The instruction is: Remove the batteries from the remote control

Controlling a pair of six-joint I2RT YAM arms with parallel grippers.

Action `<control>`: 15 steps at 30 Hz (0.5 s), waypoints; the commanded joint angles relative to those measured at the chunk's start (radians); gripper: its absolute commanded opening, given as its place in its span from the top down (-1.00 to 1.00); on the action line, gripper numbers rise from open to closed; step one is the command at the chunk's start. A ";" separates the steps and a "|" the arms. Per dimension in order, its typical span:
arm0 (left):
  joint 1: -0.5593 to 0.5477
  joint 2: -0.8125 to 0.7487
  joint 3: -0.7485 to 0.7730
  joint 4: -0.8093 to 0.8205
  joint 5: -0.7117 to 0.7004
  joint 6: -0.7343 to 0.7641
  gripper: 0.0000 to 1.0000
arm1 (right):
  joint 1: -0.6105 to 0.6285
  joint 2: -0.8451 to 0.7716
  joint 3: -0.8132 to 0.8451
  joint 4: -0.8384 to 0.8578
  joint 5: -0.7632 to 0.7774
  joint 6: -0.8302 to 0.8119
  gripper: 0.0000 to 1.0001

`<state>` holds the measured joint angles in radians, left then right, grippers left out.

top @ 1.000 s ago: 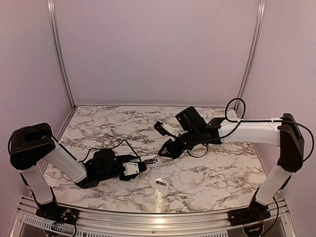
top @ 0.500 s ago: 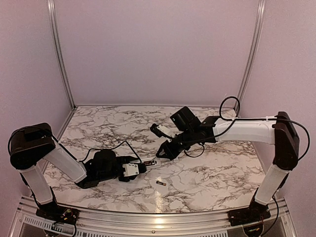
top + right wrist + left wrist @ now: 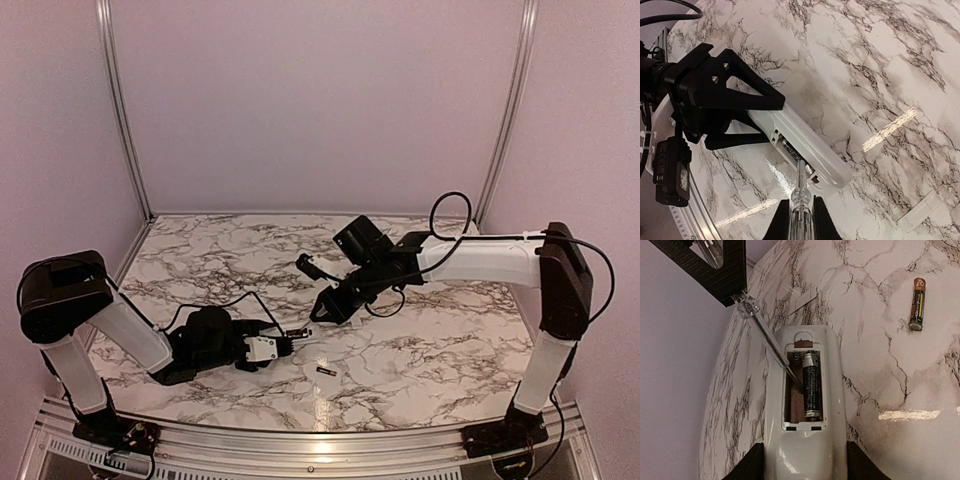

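The left fingers (image 3: 747, 467) are clenched on the near end of the remote control (image 3: 832, 390), one on each long side, holding it low over the marbled worktop (image 3: 430, 350) in front of the left arm with its open recess facing up. Whether the handset rests on the surface cannot be told. In the recess, the seated battery (image 3: 811, 387) lies lengthwise in the right-hand bay, its metal end toward the left fingers; the bay beside it is bare but for a spring at its far end. The loose battery (image 3: 917, 302) lies on the worktop to the right of the remote control, well apart from it and roughly parallel to it. The right fingers (image 3: 781, 225) are grasping the clear handle of a screwdriver (image 3: 767, 337), which slants down from the far side. Its thin metal shaft enters the bare bay and its tip ends just beside the seated battery; contact between them cannot be made out. A small white cover piece (image 3: 922, 211) lies flat on the worktop beyond the far end of the remote control, apart from both arms.
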<state>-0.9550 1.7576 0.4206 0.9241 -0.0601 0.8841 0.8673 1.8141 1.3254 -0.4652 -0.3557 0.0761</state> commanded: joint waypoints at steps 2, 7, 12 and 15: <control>-0.007 0.007 -0.006 0.156 -0.019 0.039 1.00 | 0.001 0.048 0.012 -0.034 0.034 0.011 1.00; -0.010 0.025 -0.009 0.179 -0.042 0.062 1.00 | -0.006 0.067 0.004 -0.004 0.013 0.023 1.00; -0.013 0.033 -0.029 0.239 -0.065 0.080 1.00 | -0.016 0.081 -0.002 0.022 0.001 0.042 1.00; -0.014 0.041 -0.029 0.245 -0.077 0.092 1.00 | -0.019 0.086 -0.004 0.037 -0.003 0.052 1.00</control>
<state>-0.9577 1.7950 0.3878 0.9989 -0.1192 0.9550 0.8616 1.8591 1.3254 -0.4187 -0.3836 0.1032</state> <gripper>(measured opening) 0.530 0.098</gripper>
